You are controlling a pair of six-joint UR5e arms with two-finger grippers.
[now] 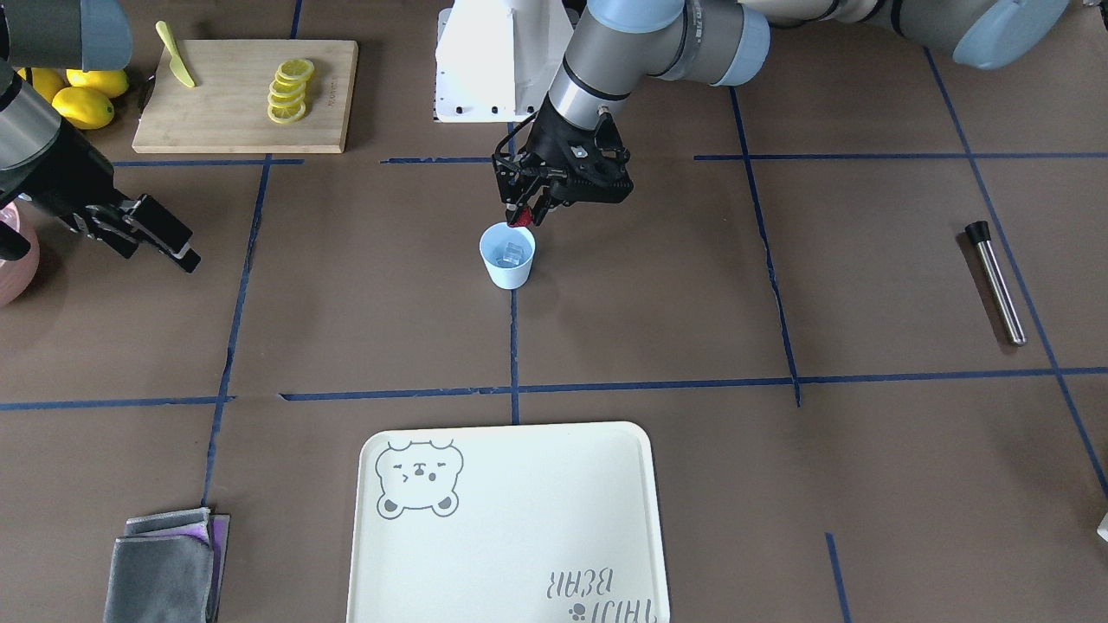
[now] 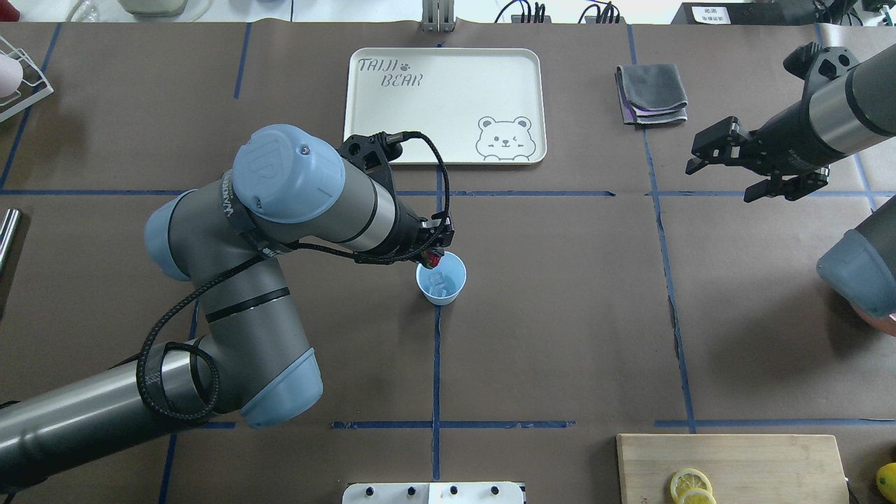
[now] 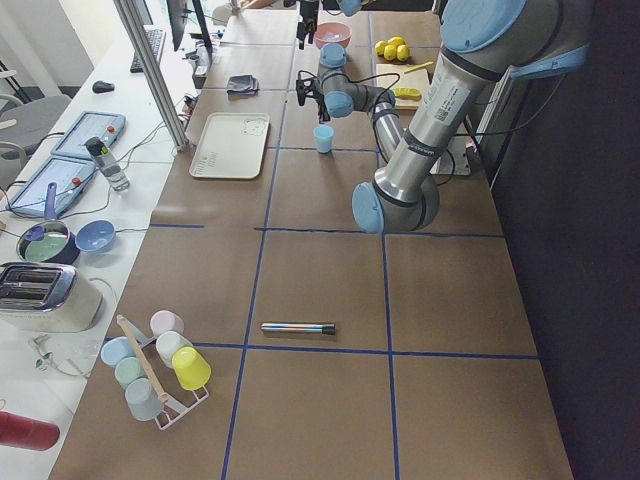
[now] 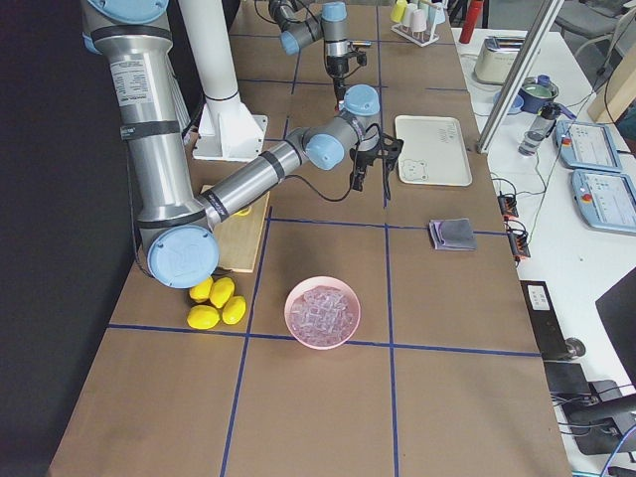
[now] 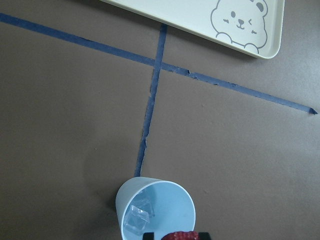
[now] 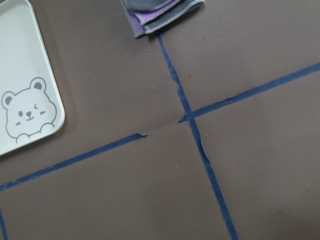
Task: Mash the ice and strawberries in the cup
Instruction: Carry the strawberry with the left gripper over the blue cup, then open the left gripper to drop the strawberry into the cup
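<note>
Left hand (image 1: 525, 213) tight around strawberry (image 2: 433, 260), just above rim of upright cup (image 1: 507, 270), ice (image 1: 511, 253) inside.

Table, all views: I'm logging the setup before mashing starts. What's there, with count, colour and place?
cup: one, pale blue, table centre
ice: clear, few in the cup, many in the bowl
strawberry: one, dark red, gripped above the cup's rim
bowl: one, pink, robot's right end
lemons: four, yellow, beside the board
board: one, wooden, bearing about five lemon slices and a yellow-green knife
tray: one, cream, far side
cloth: one, grey-purple, folded beside the tray
muddler: one, steel, robot's left end
rack: one, holding pastel cups, left end
left fingers: shut on the strawberry
right fingers: open, empty
</note>
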